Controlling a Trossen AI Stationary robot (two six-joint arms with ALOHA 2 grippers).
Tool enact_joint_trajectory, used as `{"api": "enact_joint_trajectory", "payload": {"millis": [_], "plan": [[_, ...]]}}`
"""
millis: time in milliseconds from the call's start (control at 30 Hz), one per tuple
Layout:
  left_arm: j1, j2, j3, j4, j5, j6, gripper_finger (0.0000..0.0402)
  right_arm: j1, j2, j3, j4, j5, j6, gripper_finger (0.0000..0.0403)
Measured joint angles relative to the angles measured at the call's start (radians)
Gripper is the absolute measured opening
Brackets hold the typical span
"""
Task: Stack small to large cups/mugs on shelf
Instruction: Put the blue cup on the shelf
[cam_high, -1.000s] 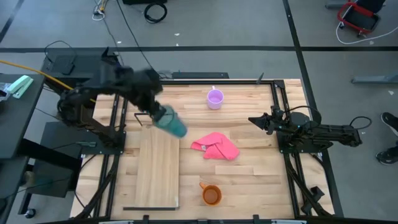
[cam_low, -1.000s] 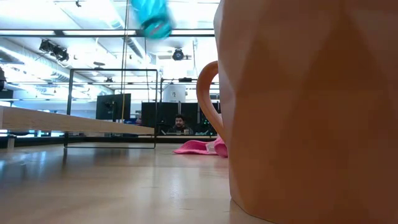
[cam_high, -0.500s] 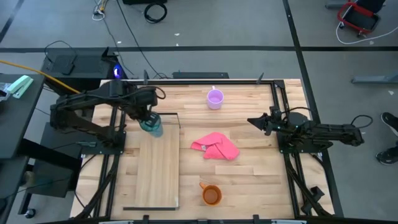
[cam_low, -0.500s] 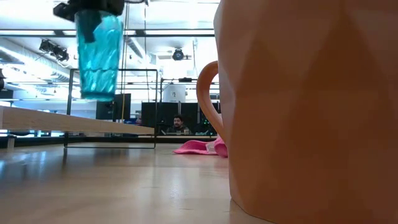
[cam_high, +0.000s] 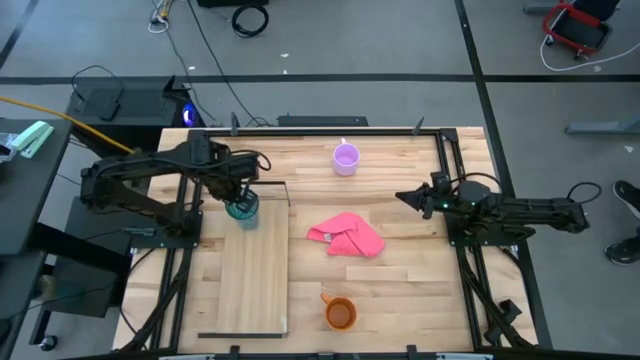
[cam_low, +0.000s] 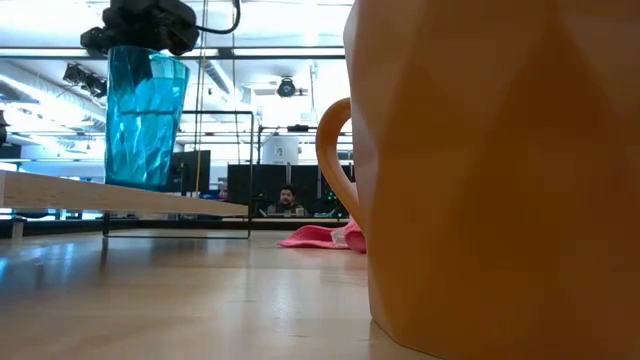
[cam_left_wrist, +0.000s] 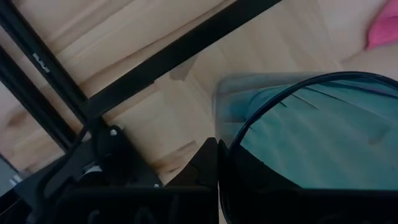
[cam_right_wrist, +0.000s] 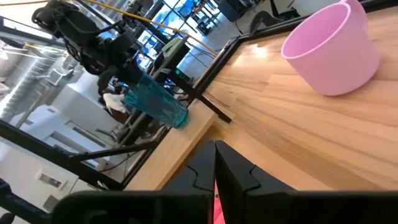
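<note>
The translucent teal tumbler (cam_high: 245, 210) stands upright at the far end of the light-wood shelf (cam_high: 255, 280), inside its black wire frame (cam_low: 230, 113). My left gripper (cam_high: 238, 194) is shut on the tumbler from above; the tumbler also shows in the low view (cam_low: 145, 120). The lilac mug (cam_high: 346, 158) stands on its base at the far middle of the table. The orange mug (cam_high: 340, 314) stands near the front edge and fills the low view (cam_low: 490, 180). My right gripper (cam_high: 408, 197) is shut and empty at the table's right. My left gripper holds the tumbler by its rim (cam_left_wrist: 249, 127), coming from above with the fingers pointing down. One dark finger (cam_left_wrist: 208, 165) shows outside the wall; the other shows inside the rim. The tumbler is upright and its base (cam_low: 140, 184) appears to rest on the shelf.
A crumpled pink cloth (cam_high: 348, 236) lies on the table between the shelf and my right arm. The shelf's near part (cam_high: 250, 310) is bare wood. Black rails (cam_high: 452, 240) edge the table. A person (cam_low: 288, 200) sits in the room behind.
My left gripper has gone toward the table's left edge and down to the shelf's far end, still shut on the tumbler. The tumbler, which was tilted on its side high above the table, has turned upright and come down to the shelf's top.
</note>
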Motion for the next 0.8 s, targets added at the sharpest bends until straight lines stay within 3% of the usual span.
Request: {"api": "enact_joint_trajectory", "payload": {"millis": [333, 800], "plan": [[0.000, -0.001, -0.042, 0.091, -0.003, 0.011, 0.0012, 0.000, 0.012, 0.000, 0.001, 0.000, 0.003, 0.0016], [0.000, 0.000, -0.042, 0.083, 0.038, 0.025, 0.0029, 0.000, 0.011, 0.000, 0.001, 0.000, 0.003, 0.0016]]}}
